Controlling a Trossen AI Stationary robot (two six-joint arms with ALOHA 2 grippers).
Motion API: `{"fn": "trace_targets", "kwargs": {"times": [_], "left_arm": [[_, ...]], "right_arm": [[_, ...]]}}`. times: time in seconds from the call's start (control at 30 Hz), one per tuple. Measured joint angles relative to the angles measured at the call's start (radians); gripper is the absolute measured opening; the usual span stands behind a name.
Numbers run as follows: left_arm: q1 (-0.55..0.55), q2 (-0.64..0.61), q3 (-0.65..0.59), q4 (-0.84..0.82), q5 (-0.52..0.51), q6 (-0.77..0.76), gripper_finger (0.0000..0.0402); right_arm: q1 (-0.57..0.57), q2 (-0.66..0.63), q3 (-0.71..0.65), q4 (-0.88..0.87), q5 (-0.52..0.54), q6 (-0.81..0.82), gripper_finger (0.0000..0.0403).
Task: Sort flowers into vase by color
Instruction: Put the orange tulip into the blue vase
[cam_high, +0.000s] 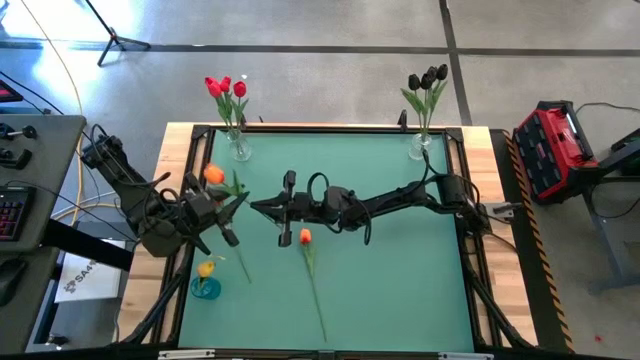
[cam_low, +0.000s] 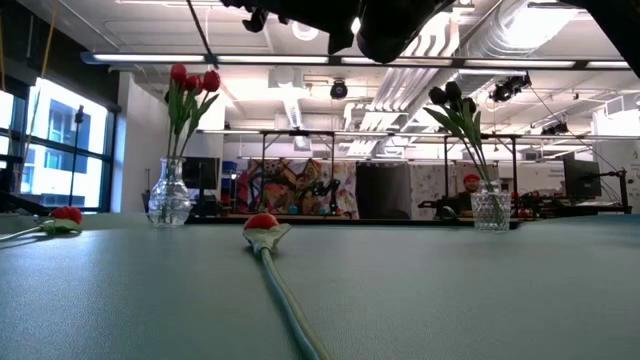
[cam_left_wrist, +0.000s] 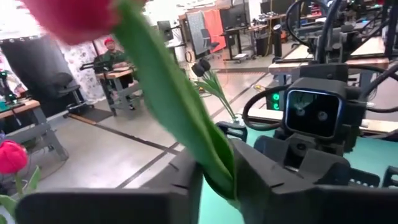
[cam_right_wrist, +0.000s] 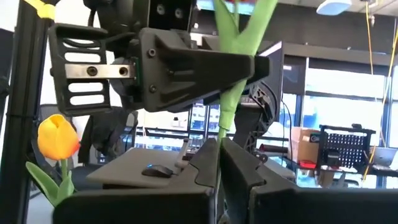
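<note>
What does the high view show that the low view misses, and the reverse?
Only high view: left gripper holding an orange tulip, right gripper beside it, yellow tulip in a blue vase. Only low view: a person in the room behind. Both: red tulips and black tulips in glass vases, a second tulip lying on the mat.
</note>
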Motion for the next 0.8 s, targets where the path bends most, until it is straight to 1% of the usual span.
{"fn": "trace_targets", "kwargs": {"times": [0.17, 0.23, 0.3, 0.4, 0.43, 0.57, 0.63, 0.7, 0.77, 0.8], "left_arm": [[-0.001, 0.000, 0.000, -0.001, 0.000, 0.068, 0.0015], [-0.005, 0.000, 0.000, 0.000, 0.001, 0.106, 0.0005], [-0.011, 0.000, 0.007, -0.001, 0.001, 0.129, 0.0005], [-0.036, -0.002, 0.042, -0.006, 0.000, 0.165, 0.0006], [-0.050, -0.002, 0.056, -0.006, -0.003, 0.184, 0.0006], [-0.140, -0.013, 0.095, -0.026, -0.058, 0.216, 0.0002], [-0.197, -0.031, 0.097, -0.052, -0.102, 0.176, 0.0002], [-0.253, -0.052, 0.093, -0.116, -0.094, 0.089, 0.0002], [-0.294, -0.068, 0.093, -0.222, -0.031, -0.069, 0.0001], [-0.307, -0.075, 0.093, -0.276, 0.030, -0.142, 0.0001]], "right_arm": [[0.002, 0.000, 0.000, -0.045, 0.032, 0.004, 0.0027], [0.002, 0.000, 0.000, -0.080, 0.058, 0.020, 0.0047], [0.002, 0.000, -0.001, -0.129, 0.115, 0.066, 0.0071], [-0.005, 0.000, -0.001, -0.270, 0.239, 0.183, 0.0105], [-0.009, 0.000, -0.001, -0.331, 0.266, 0.226, 0.0115], [-0.028, 0.002, -0.001, -0.566, 0.283, 0.383, 0.0141], [-0.036, 0.002, -0.001, -0.663, 0.277, 0.431, 0.0148], [-0.035, 0.002, -0.002, -0.718, 0.267, 0.448, 0.0151], [-0.033, 0.002, -0.002, -0.738, 0.244, 0.449, 0.0153], [-0.032, 0.002, -0.002, -0.740, 0.225, 0.449, 0.0153]]}}
